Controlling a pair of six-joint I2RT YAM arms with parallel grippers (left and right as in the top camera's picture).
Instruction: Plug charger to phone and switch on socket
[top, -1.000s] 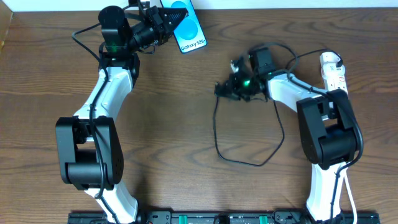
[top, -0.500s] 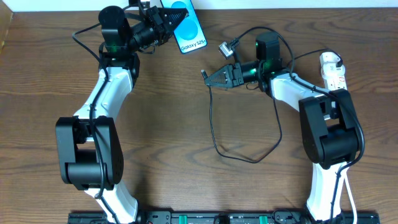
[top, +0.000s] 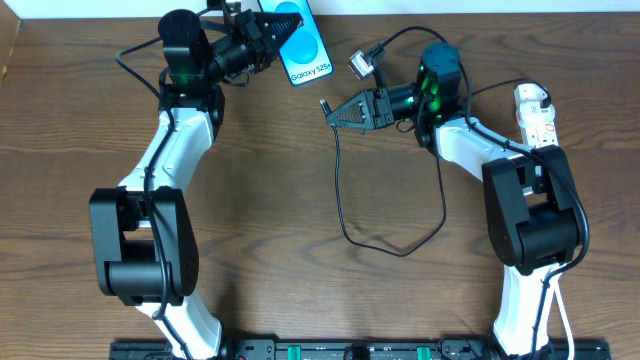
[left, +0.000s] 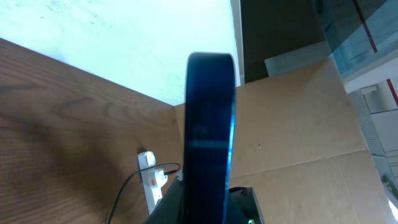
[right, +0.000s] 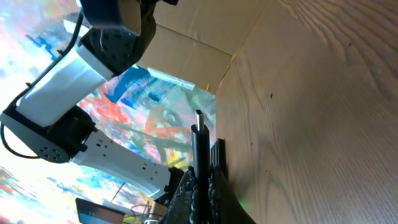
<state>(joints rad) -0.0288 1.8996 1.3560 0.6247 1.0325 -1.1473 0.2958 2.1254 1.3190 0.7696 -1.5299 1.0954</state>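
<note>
The phone (top: 309, 52), blue screen up, is held off the table at the back by my left gripper (top: 277, 32), which is shut on its end. In the left wrist view the phone (left: 211, 118) shows edge-on. My right gripper (top: 336, 110) is shut on the charger's plug tip (top: 325, 103), a little right of and below the phone and apart from it. The tip (right: 199, 134) sticks out between the right fingers (right: 200, 183). The black cable (top: 345, 215) loops over the table and back to the white socket (top: 535, 112) at the far right, which also shows in the left wrist view (left: 152, 180).
A cardboard box (top: 8, 50) stands at the table's far left edge, and cardboard (left: 298, 118) shows beyond the table in the left wrist view. The table's back edge lies just behind the phone. My right arm (top: 470, 140) lies between the cable loop and the socket.
My right gripper has risen and moved up-left with the charger tip, closer to the phone, dragging the cable loop with it. The left gripper and phone have not moved.
</note>
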